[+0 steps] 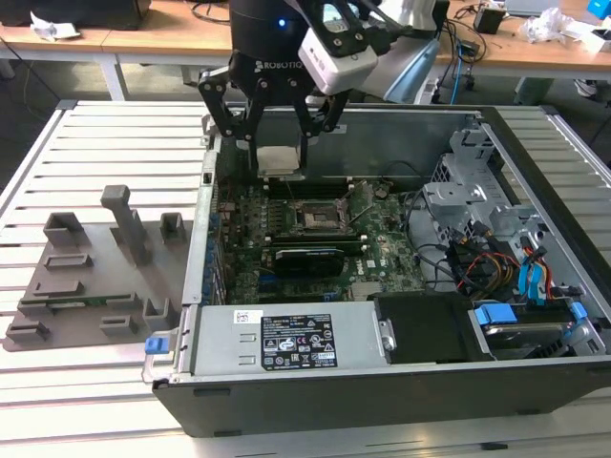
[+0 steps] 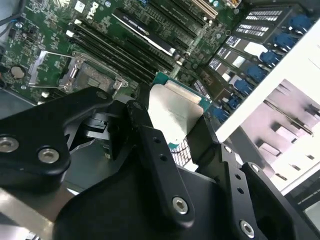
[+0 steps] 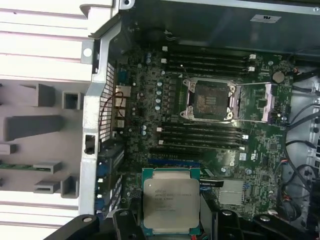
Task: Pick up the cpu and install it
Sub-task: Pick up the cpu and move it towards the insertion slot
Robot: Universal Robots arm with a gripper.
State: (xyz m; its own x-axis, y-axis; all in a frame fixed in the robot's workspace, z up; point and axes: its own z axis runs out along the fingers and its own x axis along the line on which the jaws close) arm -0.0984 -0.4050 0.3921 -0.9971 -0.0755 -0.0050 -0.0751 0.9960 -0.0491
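Exterior view: I'm holding the cpu (image 1: pixel 283 163) in my gripper (image 1: pixel 281 153), hanging above the open computer case (image 1: pixel 401 405), near its far wall and over the motherboard (image 1: pixel 382 253). Pickup is done, install isn't. The socket (image 1: pixel 315 218) is sitting empty with its retention frame looking flipped open, and the chip is hanging clear of the board, touching nothing below. From here the cpu is reading as just beyond the socket, not squarely over it.

First wrist view is showing the cpu (image 3: pixel 171 202) metal top toward the camera, with the bare socket (image 3: pixel 209 101) well apart from it across the memory slots (image 3: pixel 200 135).

Second wrist view is showing my fingers (image 2: pixel 150 145) narrowed onto opposite edges of the cpu (image 2: pixel 176 114), pinching it flat. Jaws are closed down to chip width, gripping nothing else.
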